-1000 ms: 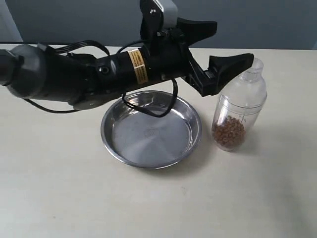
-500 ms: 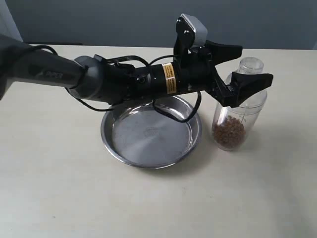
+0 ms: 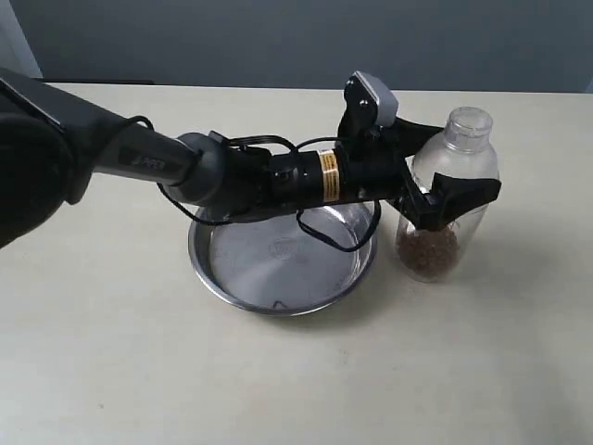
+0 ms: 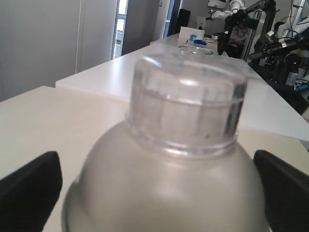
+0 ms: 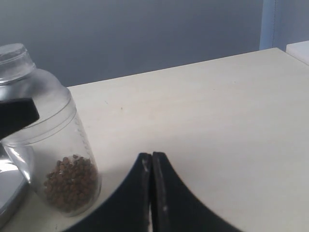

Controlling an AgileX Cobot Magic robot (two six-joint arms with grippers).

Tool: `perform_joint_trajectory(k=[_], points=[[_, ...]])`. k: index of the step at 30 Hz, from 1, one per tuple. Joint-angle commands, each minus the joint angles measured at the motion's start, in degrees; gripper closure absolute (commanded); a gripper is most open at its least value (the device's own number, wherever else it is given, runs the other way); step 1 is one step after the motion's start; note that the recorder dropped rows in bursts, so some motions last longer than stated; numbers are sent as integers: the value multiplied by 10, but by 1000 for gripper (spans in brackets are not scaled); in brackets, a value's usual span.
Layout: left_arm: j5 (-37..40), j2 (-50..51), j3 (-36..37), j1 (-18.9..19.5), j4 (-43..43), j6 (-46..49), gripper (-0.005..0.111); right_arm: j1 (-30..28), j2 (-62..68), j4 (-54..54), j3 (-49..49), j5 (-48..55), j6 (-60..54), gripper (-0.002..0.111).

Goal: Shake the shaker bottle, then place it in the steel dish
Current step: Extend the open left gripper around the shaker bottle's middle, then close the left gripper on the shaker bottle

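Note:
The clear shaker bottle stands upright on the table just right of the steel dish, with reddish-brown pellets in its lower part. My left gripper reaches over the dish and is open, one finger on each side of the bottle's body below the dome. In the left wrist view the bottle fills the frame between the two fingertips; contact with them cannot be told. My right gripper is shut on nothing, well above the table beside the bottle.
The left arm stretches across the far rim of the dish. A sliver of the dish rim shows in the right wrist view. The beige table spreads in front and to the right.
The left gripper has come lower and further forward, so that its fingers now straddle the bottle's body instead of hovering beside its top. The bottle and dish have stayed put.

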Motion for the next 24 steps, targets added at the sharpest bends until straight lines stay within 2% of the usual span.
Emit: perform_joint_trajectory(k=[1,5,13,19,24], points=[[1,11,-3,-3,6,-3,1,-2,-3,-1,0,-4,-2,109],[-28,42,-3,-3,-13,-11,1,-2,-3,-1,0,-4,-2,109],[-30,52,-6,-3,-20,-4,1,-2,-3,-1,0,-4,-2,109],[19,52,-16,-14,-4,-4,1,-2,-3,-1,0,-4,-2,109],[27,52,-27,-20,1,3,1,-2,-3,-1,0,-4,-2,109]])
